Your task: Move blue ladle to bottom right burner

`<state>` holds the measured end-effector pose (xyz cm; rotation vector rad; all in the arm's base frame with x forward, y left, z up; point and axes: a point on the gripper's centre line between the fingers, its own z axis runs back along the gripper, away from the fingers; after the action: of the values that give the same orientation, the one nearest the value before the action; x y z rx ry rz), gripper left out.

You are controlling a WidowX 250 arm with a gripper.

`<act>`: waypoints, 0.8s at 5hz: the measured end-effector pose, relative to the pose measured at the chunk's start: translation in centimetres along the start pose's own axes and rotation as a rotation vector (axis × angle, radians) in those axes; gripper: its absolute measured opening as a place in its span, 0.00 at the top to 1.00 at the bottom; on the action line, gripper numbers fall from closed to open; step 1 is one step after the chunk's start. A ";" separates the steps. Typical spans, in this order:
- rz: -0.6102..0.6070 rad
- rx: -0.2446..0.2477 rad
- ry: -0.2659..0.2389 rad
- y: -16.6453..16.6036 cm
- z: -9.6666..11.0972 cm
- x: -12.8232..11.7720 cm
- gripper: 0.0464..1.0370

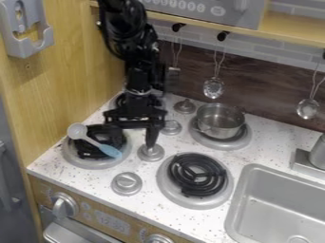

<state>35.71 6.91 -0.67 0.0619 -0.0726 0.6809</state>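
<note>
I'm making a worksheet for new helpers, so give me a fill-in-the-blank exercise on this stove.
The blue ladle lies across the burner at the bottom ____.
The metal pot sits on the burner at the top ____.
The coil of the bottom right burner is coloured ____.

Missing words: left; right; black.

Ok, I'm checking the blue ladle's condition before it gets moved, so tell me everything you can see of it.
The ladle has a rounded, pale grey-white end, a slim middle and a broader light-blue end. It looks like smooth plastic, with no damage apparent. It lies diagonally across the bottom left burner, pale end toward the wooden side wall, blue end toward the stove's front and middle. It appears to rest on the burner; whether the open pincer beside it touches it, I can't tell.
</note>
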 end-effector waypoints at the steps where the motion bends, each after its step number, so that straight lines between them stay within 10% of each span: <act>1: 0.064 0.000 -0.013 1.3 -0.2 0.9 0.03; 4: 0.352 0.082 0.029 3.7 -3.9 1.6 0.04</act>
<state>34.80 11.08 -4.26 0.1191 -0.0271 1.0369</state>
